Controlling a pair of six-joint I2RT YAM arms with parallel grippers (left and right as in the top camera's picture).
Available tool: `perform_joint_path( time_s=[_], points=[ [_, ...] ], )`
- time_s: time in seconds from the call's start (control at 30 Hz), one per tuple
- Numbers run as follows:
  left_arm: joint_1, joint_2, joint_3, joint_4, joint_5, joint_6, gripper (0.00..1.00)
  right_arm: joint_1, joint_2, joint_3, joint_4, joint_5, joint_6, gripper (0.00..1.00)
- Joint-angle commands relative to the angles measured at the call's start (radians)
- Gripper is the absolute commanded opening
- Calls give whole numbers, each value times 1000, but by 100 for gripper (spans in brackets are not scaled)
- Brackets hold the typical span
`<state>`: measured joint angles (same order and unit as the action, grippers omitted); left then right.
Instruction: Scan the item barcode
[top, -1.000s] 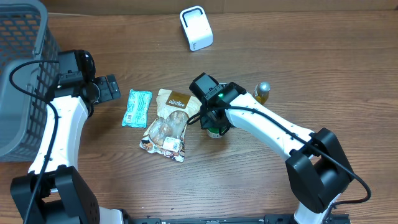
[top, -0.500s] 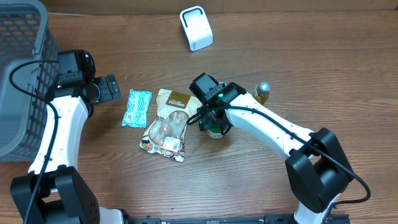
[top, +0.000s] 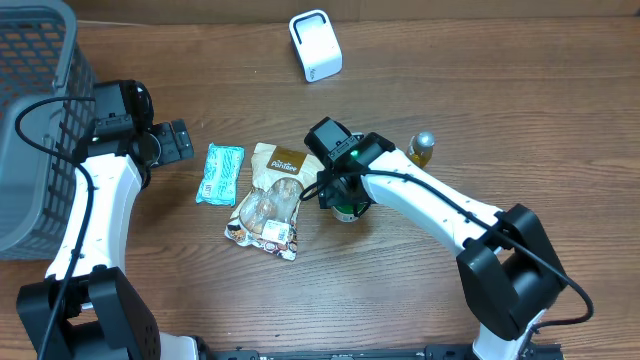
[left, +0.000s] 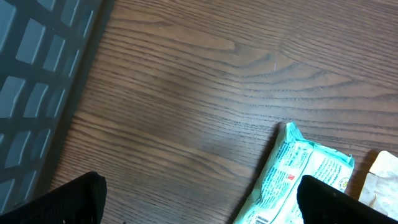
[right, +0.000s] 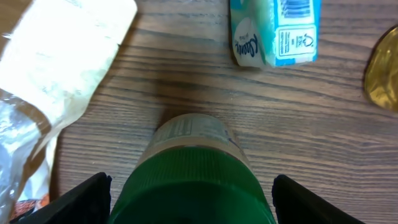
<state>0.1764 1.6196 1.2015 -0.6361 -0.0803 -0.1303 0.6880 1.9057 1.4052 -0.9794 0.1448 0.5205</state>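
While left fingers (left: 68, 200) gape wide, right fingers (right: 81, 200) straddle the green-capped bottle (right: 194, 180) — spread, not gripping.

1 basket (top: 30, 100), 1 scanner (top: 315, 45), 2 packets (top: 220, 172) (top: 270, 195), 2 bottles (right: 193, 180) (top: 422, 147), 1 carton (right: 273, 28).

bench (top: 500, 110): brown, darker wood grain in long streaks
basket (top: 30, 120): grey, open grid pattern
scanner (top: 315, 45): white with grey trim
packet (top: 220, 173): mint green, white and dark print
bag (top: 272, 195): tan top, brown label, clear lower part over pale contents
jar lid (right: 193, 186): dark green
carton (right: 273, 28): white and blue, striped barcode
bottle (top: 422, 147): golden yellow, silvery cap
arms (top: 430, 200): white shells, black joints
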Motion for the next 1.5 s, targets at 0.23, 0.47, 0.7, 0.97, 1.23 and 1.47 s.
perform_joint_path(
  time_s=[0.23,0.47,0.7,0.97,1.23,1.47],
  points=[
    [-7,-15,22,1,-5,11,100,-1,65,-6,5,-51,41,78],
    [-7,-15,22,1,-5,11,99,-4,87,-6,15,-53,82,78],
    [-6,-15,21,1,-5,11,100,-5,94,-6,17,-53,82,79],
    [-7,-15,22,1,-5,11,100,-5,94,-6,20,-53,83,79],
    [-6,-15,22,1,-5,11,100,-5,94,-6,20,-53,148,79],
    [-8,-15,22,1,-5,11,100,-5,94,-5,24,-53,168,73]
  ],
)
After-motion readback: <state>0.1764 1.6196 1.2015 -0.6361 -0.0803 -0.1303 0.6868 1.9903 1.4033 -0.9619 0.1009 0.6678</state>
